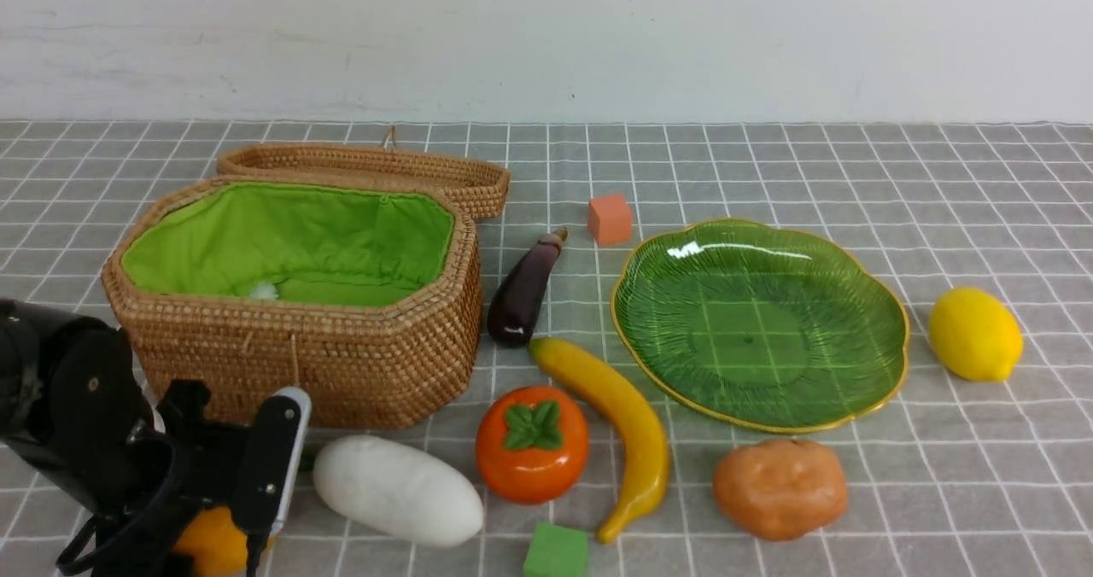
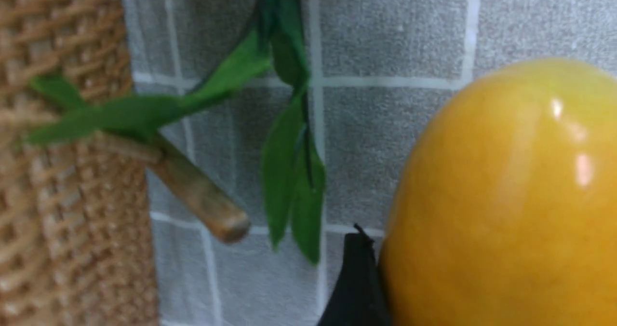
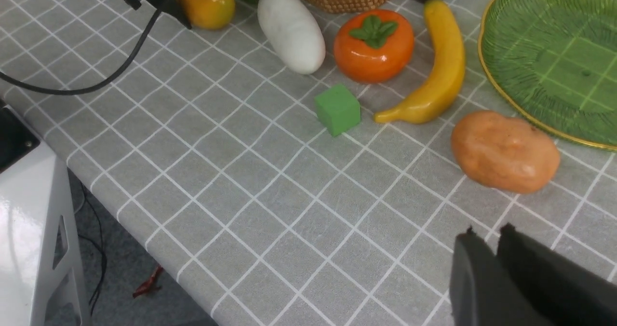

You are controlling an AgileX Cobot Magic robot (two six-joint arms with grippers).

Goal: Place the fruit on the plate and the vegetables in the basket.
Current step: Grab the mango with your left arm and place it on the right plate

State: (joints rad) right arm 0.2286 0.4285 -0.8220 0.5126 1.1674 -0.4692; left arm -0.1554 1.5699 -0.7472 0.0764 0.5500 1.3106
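Note:
My left gripper point(image 1: 201, 551) is low at the near left, open round the orange-yellow mango point(image 1: 213, 543), which rests on the cloth. One black fingertip point(image 2: 359, 268) lies against the mango point(image 2: 501, 196); the other is hidden. The white radish point(image 1: 397, 492), persimmon point(image 1: 531, 445), banana point(image 1: 623, 423) and potato point(image 1: 780, 487) lie along the front. The eggplant point(image 1: 523, 291) sits between the open basket point(image 1: 299, 346) and the bare green plate point(image 1: 760, 329). The lemon point(image 1: 973, 334) is right of the plate. My right gripper point(image 3: 488, 230) hovers shut and empty near the potato point(image 3: 503, 152).
An orange cube point(image 1: 610, 218) stands behind the plate and a green cube point(image 1: 555, 551) at the front edge. The basket lid point(image 1: 367, 171) lies folded back. The radish's green leaves point(image 2: 289, 171) and the basket's wooden peg point(image 2: 197, 196) are close beside the mango. The table edge point(image 3: 159, 249) drops off nearby.

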